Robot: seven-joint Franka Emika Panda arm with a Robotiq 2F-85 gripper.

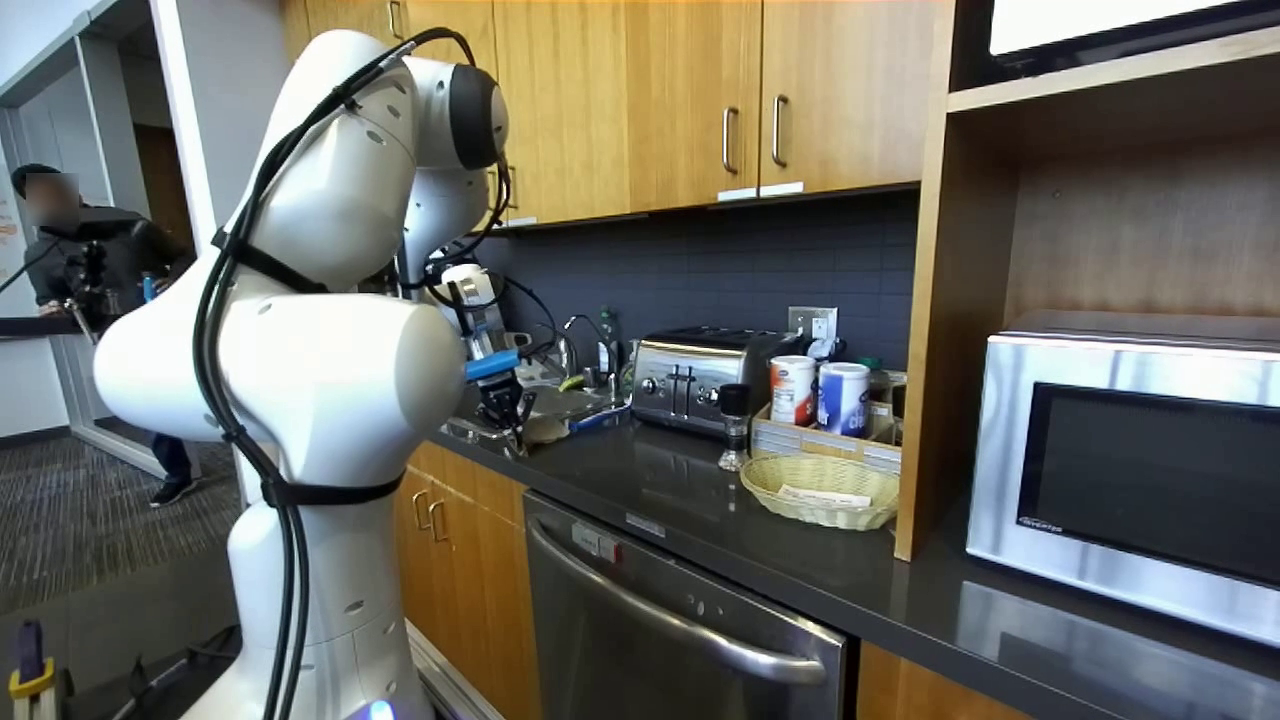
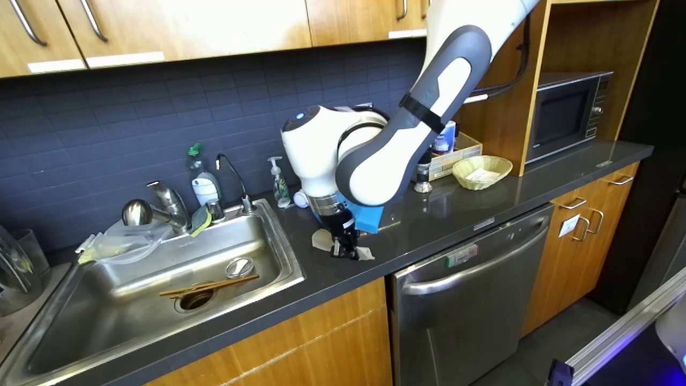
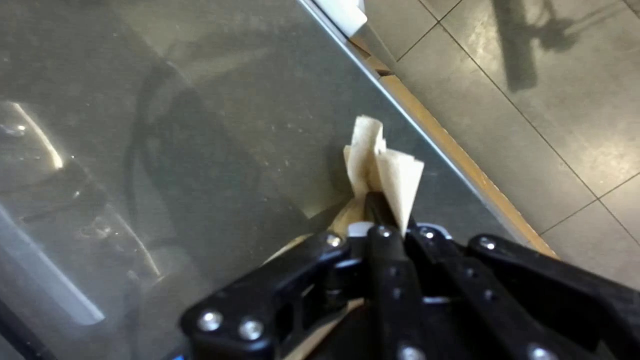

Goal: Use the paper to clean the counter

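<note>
The paper is a crumpled light tan sheet. In the wrist view the paper (image 3: 364,155) sticks out between my fingertips, folded upright. It also shows in both exterior views, as a tan patch (image 1: 546,430) beside the fingers and a flap (image 2: 322,240) on the other side of them. My gripper (image 3: 387,210) is shut on the paper; the fingers hide its middle. The gripper (image 2: 345,251) points down, low at the dark glossy counter (image 2: 429,228), just right of the sink. I cannot tell how firmly the paper presses on the counter. In the wrist view the counter (image 3: 225,125) shows small specks.
The steel sink (image 2: 292,268) lies left of the gripper, with chopsticks (image 2: 209,287) in it. A soap pump bottle (image 2: 280,185) stands behind. The toaster (image 1: 690,380), a pepper grinder (image 1: 734,428) and a pale basket (image 1: 820,510) stand along the counter. The counter's front edge (image 3: 400,107) is close.
</note>
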